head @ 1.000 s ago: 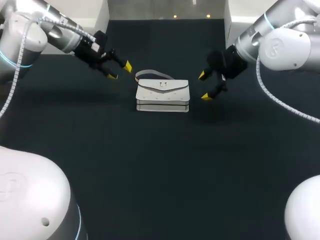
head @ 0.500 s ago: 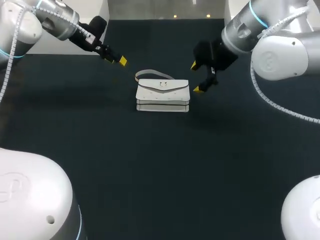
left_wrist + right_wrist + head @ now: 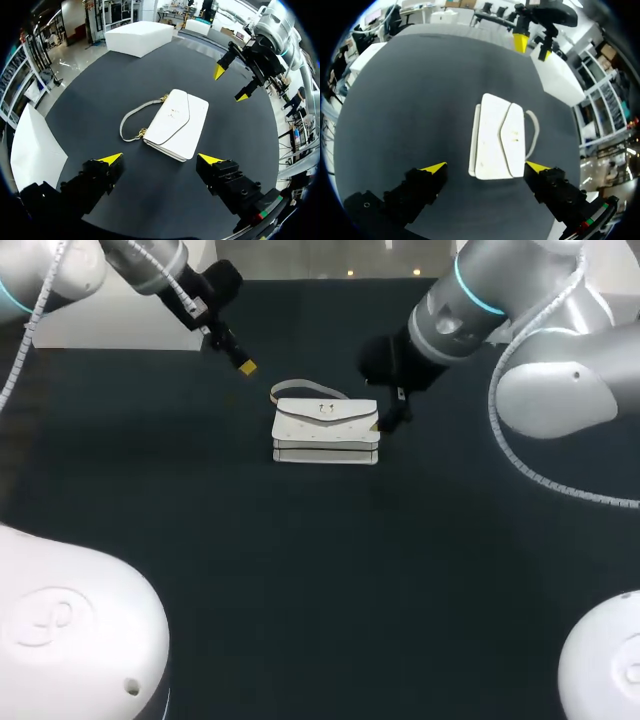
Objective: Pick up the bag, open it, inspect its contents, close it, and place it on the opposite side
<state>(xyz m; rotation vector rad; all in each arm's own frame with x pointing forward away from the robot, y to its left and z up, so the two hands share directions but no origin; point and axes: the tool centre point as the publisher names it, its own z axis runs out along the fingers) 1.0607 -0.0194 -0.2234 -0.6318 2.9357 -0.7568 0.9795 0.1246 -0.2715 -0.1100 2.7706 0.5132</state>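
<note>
Hovering by the bag (image 3: 326, 430), toward the bench's (image 3: 300, 590) far edge.
Both my jaws are gaping empty; a skewed right pinch risks shoving it away.

head overhead, behind; wrists over shared bag (image 3: 326, 430)

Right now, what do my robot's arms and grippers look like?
The left arm and right arm have rounded silver-white links, teal ring bands and coiled white cables. The left gripper and right gripper are black and blocky, with two yellow-tipped fingers.
</note>
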